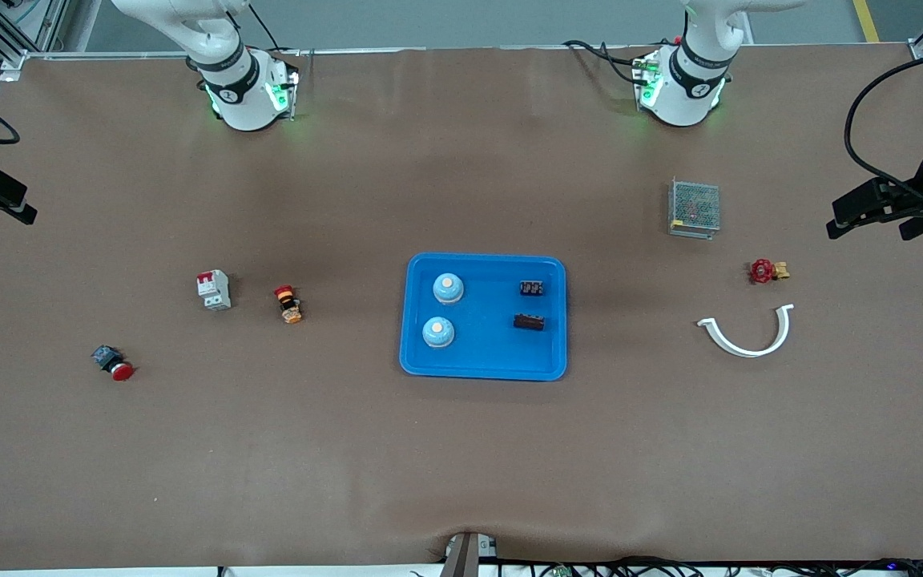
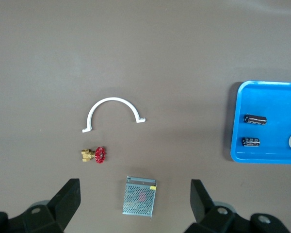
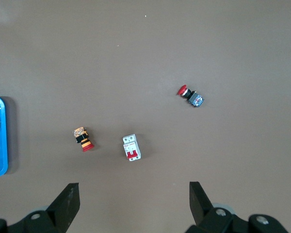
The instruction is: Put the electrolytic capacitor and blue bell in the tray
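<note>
While both arms wait high at the table's two ends, the blue tray (image 1: 484,365) sits mid-table and already holds everything asked for. Inside it, two blue bells (image 1: 447,288) stand toward the 9 o'clock side, one at about 10 and the second bell (image 1: 437,332) at about 8, apart from each other. Two black capacitors (image 1: 531,288) lie toward 3 o'clock, one at 2 and the second capacitor (image 1: 529,322) at 4.

Toward the left arm's end lie a white curved clip (image 1: 746,335), a metal mesh box (image 1: 694,208) and a red-handled brass valve (image 1: 767,271).

Toward the right arm's end lie a white breaker (image 1: 214,289), a red push button (image 1: 113,363) and an orange-and-black switch (image 1: 288,304).

The left gripper (image 2: 136,204) hangs over the mesh box, fingers spread wide, holding nothing. The right gripper (image 3: 134,204) hangs over bare table by the breaker, likewise wide and empty.
</note>
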Robot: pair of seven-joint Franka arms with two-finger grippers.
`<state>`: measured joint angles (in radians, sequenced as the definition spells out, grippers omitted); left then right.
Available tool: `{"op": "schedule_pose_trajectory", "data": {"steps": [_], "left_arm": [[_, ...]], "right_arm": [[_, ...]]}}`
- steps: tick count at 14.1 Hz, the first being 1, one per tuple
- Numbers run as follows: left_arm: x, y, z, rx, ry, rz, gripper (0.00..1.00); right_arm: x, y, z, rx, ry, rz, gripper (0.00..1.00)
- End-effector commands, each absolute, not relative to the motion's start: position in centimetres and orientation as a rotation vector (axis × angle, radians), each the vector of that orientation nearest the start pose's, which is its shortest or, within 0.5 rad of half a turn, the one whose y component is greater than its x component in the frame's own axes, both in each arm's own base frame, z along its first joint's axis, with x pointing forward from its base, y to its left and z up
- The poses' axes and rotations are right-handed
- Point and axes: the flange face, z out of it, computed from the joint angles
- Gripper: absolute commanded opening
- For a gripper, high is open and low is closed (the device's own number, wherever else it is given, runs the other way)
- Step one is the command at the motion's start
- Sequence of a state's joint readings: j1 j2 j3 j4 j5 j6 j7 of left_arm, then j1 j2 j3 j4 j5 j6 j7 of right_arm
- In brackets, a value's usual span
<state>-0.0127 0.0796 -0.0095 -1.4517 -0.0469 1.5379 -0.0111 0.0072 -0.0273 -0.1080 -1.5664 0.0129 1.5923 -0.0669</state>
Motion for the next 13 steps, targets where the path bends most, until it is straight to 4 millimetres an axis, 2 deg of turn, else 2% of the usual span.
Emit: {"op": "schedule_pose_trajectory", "data": {"steps": [1,3,4,7,13], "left_arm": [[56.6,-0.3,64.4,-3.197,0.054,-0.012,1.00],[56.3,0.0,64.3,-3.196,0.072,-0.039,1.00],[56.4,0.7,64.1,-3.195,0.054,-0.050,1.00],[57.5,1.0,63.8,-3.192,0.046,-0.123,1.00],[57.8,1.4,63.1,-3.127,0.077,-0.095,1.00]], "right_arm": [[54.8,-5.6,64.6,-3.137,0.043,-0.085,1.00],[54.8,-5.6,64.6,-3.137,0.043,-0.085,1.00],[54.8,-5.6,64.6,-3.137,0.043,-0.085,1.00],[54.8,-5.6,64.6,-3.137,0.043,-0.085,1.00],[54.8,-5.6,64.6,-3.137,0.043,-0.085,1.00]]}}
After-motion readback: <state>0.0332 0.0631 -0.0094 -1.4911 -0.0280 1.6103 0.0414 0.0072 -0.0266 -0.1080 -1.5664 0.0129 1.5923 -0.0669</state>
